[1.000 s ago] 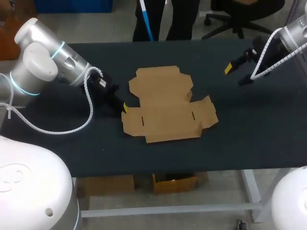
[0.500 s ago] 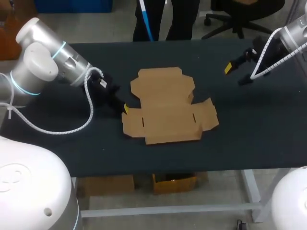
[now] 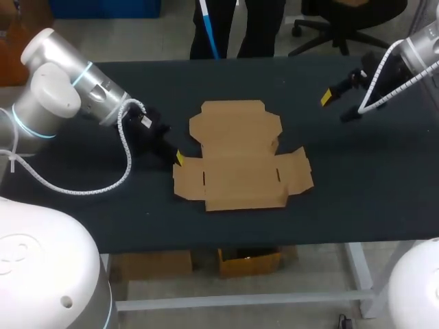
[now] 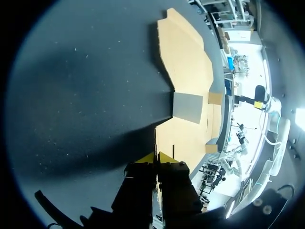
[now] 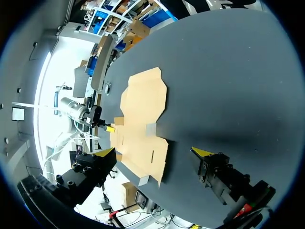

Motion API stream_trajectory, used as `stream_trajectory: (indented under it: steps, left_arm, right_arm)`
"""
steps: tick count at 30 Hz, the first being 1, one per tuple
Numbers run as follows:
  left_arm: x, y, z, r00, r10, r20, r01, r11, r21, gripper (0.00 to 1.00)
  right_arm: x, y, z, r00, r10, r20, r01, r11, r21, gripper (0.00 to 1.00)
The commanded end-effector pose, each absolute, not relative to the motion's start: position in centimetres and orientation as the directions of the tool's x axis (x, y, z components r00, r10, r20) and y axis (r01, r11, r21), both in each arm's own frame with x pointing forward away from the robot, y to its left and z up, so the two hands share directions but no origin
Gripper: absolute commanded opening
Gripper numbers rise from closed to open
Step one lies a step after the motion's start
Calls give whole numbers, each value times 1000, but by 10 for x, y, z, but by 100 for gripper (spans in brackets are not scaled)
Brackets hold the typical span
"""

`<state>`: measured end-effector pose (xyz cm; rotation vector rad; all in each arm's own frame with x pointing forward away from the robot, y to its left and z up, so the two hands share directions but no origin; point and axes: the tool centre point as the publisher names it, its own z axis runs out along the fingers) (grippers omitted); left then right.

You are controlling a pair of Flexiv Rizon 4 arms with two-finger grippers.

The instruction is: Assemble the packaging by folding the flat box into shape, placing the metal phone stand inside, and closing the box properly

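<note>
We see the flat box (image 3: pixel 240 161) lying in the middle of the frame on the dark table (image 3: pixel 357 199). Our left gripper (image 3: pixel 178 157) sits at its left edge, fingers pressed together. Our right gripper (image 3: pixel 338 107) hangs at the upper right, wide open, holding nothing.

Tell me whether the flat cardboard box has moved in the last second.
Yes. In the head view the flat box has shifted slightly rightward and toward the near edge of the table.
</note>
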<state>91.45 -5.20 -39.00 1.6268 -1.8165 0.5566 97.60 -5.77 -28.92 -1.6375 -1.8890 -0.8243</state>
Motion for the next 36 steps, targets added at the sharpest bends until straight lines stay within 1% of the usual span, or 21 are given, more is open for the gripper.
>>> stream_trajectory:
  steps: [1,7,8,9,10,12,23,24,25,27,29,30,36]
  left_arm:
    - [915,-53,-389,-39,-723,690,-984,149,100,0]
    - [913,-53,-389,-27,-735,677,-988,122,93,0]
    - [913,-53,-388,-23,-737,675,-989,115,91,27]
    - [913,-52,-387,-23,-737,675,-990,113,90,43]
    - [913,-51,-386,-21,-738,674,-990,108,88,64]
    - [913,-50,-383,-18,-741,671,-992,98,81,100]
    - [924,-26,-349,-9,-764,645,-999,28,18,100]
    - [926,-22,-345,-5,-763,646,-1000,21,17,95]
    - [928,-20,-342,-2,-767,641,-1000,13,13,91]
    - [931,-16,-337,0,-775,632,-1000,4,6,89]
    - [933,-12,-332,5,-779,626,-1000,-6,0,93]
    - [933,-10,-330,4,-781,625,-1000,-8,-3,100]
    - [938,-3,-323,21,-782,623,-999,-33,-7,100]
  right_arm:
    - [975,-59,-289,-151,681,717,988,92,121,100]
    - [975,-58,-289,-154,680,717,988,94,123,100]
    - [975,-58,-289,-155,679,718,988,94,124,100]
    - [975,-58,-289,-155,678,718,988,95,124,100]
    - [975,-58,-289,-156,677,719,988,95,125,100]
    - [975,-58,-289,-157,677,720,988,95,125,100]
    - [976,-60,-283,-162,677,718,986,88,139,100]
    - [976,-60,-282,-162,676,719,986,87,140,100]
    - [977,-60,-282,-162,676,719,986,87,141,100]
    - [977,-59,-282,-164,674,720,986,87,144,100]
    - [977,-59,-281,-165,673,721,986,86,146,100]
    - [978,-59,-281,-165,672,722,986,85,147,100]
    - [980,-60,-279,-164,666,728,986,77,151,100]
